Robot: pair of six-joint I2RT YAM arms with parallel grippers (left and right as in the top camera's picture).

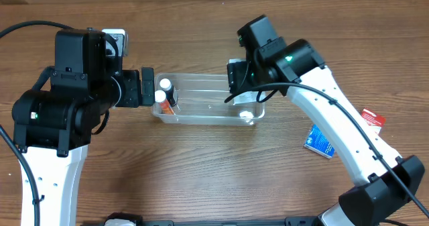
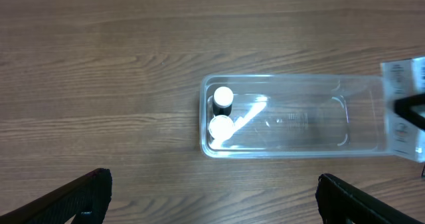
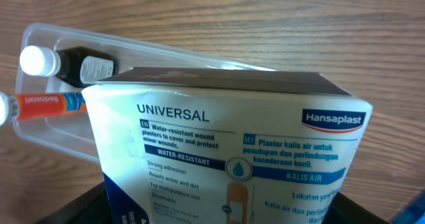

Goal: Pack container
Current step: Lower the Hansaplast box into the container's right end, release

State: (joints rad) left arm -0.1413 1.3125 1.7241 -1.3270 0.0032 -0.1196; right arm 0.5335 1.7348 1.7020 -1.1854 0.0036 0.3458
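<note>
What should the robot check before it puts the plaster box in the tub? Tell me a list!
1. Right gripper holds the plaster box: ok.
2. Room in the container: ok; its right half is free, and the two bottles sit at the left end.
3. Box lined up fully inside the rim: cannot tell.
4. Left gripper open and outside the container: ok.
5. Container flat on the table: ok.

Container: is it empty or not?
Not empty: the container holds two capped bottles at one end; right gripper holds a box at the other.
</note>
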